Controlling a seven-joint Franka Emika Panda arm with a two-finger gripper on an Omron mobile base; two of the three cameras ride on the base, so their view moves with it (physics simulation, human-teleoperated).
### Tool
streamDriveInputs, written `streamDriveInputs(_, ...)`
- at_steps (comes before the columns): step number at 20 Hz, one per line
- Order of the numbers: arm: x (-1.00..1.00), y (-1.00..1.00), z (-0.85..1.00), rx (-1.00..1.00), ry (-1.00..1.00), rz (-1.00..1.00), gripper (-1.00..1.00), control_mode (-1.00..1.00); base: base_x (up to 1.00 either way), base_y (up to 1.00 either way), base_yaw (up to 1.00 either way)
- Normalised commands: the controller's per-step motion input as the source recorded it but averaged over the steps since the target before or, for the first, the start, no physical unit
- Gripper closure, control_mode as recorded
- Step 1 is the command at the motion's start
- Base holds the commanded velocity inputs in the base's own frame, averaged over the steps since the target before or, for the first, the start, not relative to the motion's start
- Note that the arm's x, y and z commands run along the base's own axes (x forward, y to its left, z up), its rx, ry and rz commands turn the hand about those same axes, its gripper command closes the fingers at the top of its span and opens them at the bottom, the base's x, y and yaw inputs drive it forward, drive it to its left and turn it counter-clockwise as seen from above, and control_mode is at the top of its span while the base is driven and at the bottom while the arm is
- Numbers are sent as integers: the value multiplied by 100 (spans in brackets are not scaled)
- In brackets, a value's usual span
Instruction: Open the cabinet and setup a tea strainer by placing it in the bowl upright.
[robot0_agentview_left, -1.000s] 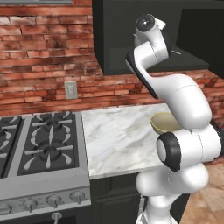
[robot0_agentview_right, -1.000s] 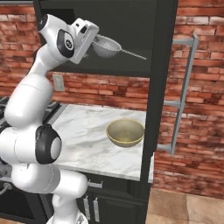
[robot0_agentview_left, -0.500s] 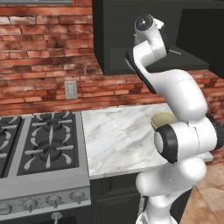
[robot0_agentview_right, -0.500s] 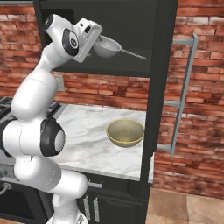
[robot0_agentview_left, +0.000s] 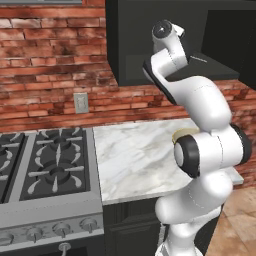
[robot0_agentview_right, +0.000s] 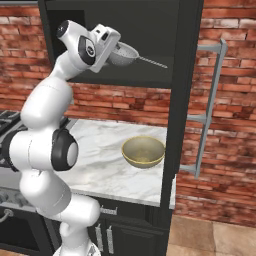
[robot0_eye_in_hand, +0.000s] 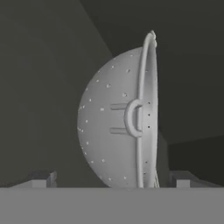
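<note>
Hand (robot0_eye_in_hand: 111, 177) around tea strainer (robot0_agentview_right: 124, 54) in cabinet (robot0_agentview_right: 150, 30)

The strainer (robot0_agentview_right: 123, 53) sits up inside the open cabinet (robot0_agentview_right: 150, 30), right at the pincer (robot0_agentview_right: 111, 50), its handle running off to the right. Below it the bowl (robot0_agentview_right: 143, 151) rests on the worktop (robot0_agentview_right: 100, 150), near the right edge. The stove (robot0_agentview_left: 45, 170) lies left of the worktop.

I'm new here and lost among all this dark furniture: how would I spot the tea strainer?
Find the tall black cabinet on the brick wall, its door swung open. Inside, at the white arm's pincer, sits the tea strainer: a small silver dome with holes and a thin straight handle, unlike the olive-gold bowl on the marble counter below.
</note>
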Motion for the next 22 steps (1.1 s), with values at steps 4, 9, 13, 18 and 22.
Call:
streamDriveInputs(4, 31, 0, -2, 0, 0, 0, -100, -100, 0, 0, 0)
streamDriveInputs(9, 27, 0, 0, 0, 0, 0, -100, -100, 0, 0, 0)
streamDriveInputs(13, 22, 0, 0, 0, 0, 0, -100, -100, 0, 0, 0)
streamDriveInputs(18, 9, 0, -4, 0, 0, 0, -100, -100, 0, 0, 0)
streamDriveInputs(22, 0, 9, -9, 0, 0, 0, 100, -100, 0, 0, 0)
